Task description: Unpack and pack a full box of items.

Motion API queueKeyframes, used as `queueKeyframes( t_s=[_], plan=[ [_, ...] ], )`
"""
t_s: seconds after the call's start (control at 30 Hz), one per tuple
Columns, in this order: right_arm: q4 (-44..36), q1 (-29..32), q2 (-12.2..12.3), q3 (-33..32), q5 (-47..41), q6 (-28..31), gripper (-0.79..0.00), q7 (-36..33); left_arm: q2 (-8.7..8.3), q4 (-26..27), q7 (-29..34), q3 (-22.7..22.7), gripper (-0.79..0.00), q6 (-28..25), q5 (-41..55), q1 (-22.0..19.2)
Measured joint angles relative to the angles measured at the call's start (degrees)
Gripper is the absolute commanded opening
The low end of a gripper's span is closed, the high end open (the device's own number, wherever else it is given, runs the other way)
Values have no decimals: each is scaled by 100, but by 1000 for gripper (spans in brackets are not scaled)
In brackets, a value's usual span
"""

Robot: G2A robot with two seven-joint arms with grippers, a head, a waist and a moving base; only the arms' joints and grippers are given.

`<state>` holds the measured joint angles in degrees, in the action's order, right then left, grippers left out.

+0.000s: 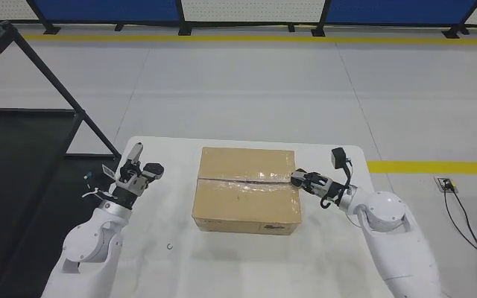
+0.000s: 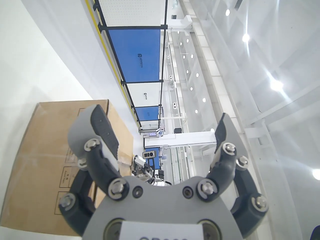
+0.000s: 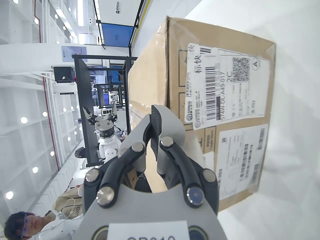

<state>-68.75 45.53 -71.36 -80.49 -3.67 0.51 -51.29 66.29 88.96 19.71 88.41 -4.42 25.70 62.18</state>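
The cardboard box [image 1: 247, 190] sits shut in the middle of the white table [image 1: 328, 246], with a strip of clear tape [image 1: 246, 179] running along the seam of its top flaps. The right gripper [image 1: 298, 177] is at the end of that seam, its tip against the box's upper edge. In its wrist view its fingers [image 3: 156, 126] are pressed together pad to pad. Whether any tape is caught between them cannot be told. Just beyond this gripper [image 3: 153, 116], the box's end wall [image 3: 225, 76] carries white shipping labels [image 3: 220, 83]. The left gripper [image 1: 144, 160] is held above the table on the box's left side, well apart from the cardboard. Its fingers [image 2: 102, 126] are spread wide with nothing between them, and the box [image 2: 45, 151] lies beyond one of them. A small dark curved bit [image 1: 171, 246] lies on the table nearer this arm.
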Motion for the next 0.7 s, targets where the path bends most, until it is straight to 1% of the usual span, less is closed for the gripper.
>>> queueKeyframes(
  t_s=[0.37,0.7],
  plan=[
    [58,193,89,-171,-251,167,-785,-22,6,133,11,-5,0,46,-78,81],
    [593,18,112,-84,-484,268,-785,-123,15,188,20,-17,0,76,-105,114]
  ],
)
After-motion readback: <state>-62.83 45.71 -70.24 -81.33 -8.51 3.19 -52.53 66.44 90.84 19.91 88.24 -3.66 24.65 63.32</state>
